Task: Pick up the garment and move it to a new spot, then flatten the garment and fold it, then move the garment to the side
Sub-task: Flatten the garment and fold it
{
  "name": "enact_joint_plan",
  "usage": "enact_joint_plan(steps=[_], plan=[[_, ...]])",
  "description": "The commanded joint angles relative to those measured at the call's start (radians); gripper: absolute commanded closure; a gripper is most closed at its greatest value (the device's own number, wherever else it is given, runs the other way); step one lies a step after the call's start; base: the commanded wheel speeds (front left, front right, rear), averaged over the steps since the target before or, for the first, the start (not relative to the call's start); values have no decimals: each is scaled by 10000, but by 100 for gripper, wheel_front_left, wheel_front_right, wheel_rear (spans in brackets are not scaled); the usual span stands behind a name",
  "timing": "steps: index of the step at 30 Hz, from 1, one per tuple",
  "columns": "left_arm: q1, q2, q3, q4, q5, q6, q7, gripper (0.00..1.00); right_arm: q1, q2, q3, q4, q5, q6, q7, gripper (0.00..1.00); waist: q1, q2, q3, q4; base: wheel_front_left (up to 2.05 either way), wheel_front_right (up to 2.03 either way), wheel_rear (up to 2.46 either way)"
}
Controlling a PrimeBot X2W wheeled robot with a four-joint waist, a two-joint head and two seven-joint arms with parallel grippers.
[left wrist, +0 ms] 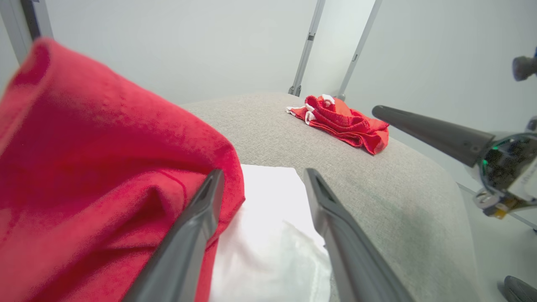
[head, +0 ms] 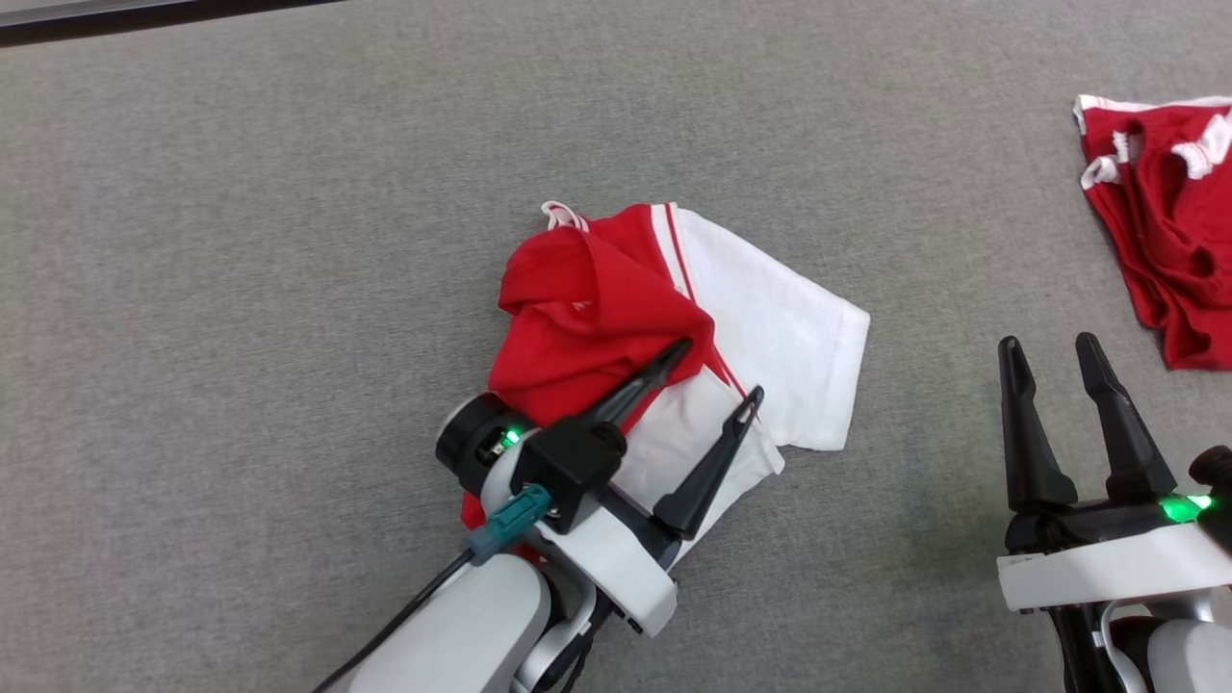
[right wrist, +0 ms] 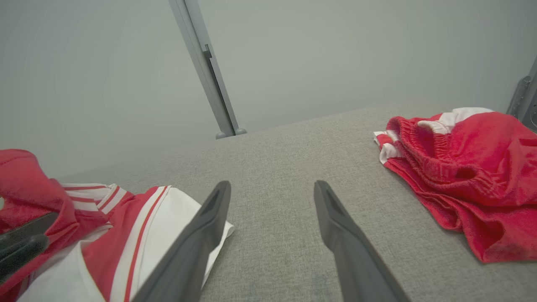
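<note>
My left pincer (head: 722, 369) stands wide open and grips nothing. It lies low over the crumpled red-and-white short-sleeved jersey shirt (head: 770, 308). In the left wrist view one dark finger (left wrist: 188, 235) rests against the raised red fold, the other (left wrist: 348, 243) sits over the white part, and white cloth shows in the gap between them. The shirt is bunched, red heaped to one side of my fingers and white spread past their tips.

My right pincer (head: 1048, 340) is also spread wide and empty, above the bare grey woven tabletop (head: 241, 241), well apart from the shirt. Beyond its tips and to its right lies a rumpled pair of red shorts with white trim (head: 1165, 221).

Count: two pincers, two fingers each; two garments, one shirt and one pair of shorts.
</note>
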Motion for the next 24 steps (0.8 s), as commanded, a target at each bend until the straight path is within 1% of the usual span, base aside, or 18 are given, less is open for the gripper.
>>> enact_joint_plan(steps=[1,4,9,13,17,20,24], plan=[[-92,104,123,-148,93,74,-223,0,-132,-77,-19,-35,-52,1,-34,0,0,0,-100,174,0,0,0],[94,245,345,-525,100,245,-512,0,-125,-161,-52,-107,-90,1,5,0,0,0,-249,438,0,0,0],[404,602,903,-1294,237,829,-774,0,-70,-251,-162,-245,-184,1,90,0,0,0,-500,830,0,0,0],[781,892,1594,-1718,102,1372,-879,0,67,-304,-202,-346,-302,1,194,0,0,0,-709,1096,0,0,0],[1146,1252,2557,-1848,-162,1876,-965,0,244,-378,-246,-463,-427,1,332,0,0,0,-916,1330,0,0,0],[1470,1539,3244,-1783,-400,2087,-996,0,419,-435,-245,-502,-507,1,437,0,0,0,-1148,1488,0,0,0],[2002,1871,4049,-1648,-686,2215,-1020,0,703,-494,-205,-564,-608,1,585,0,0,0,-1503,1604,0,0,0]])
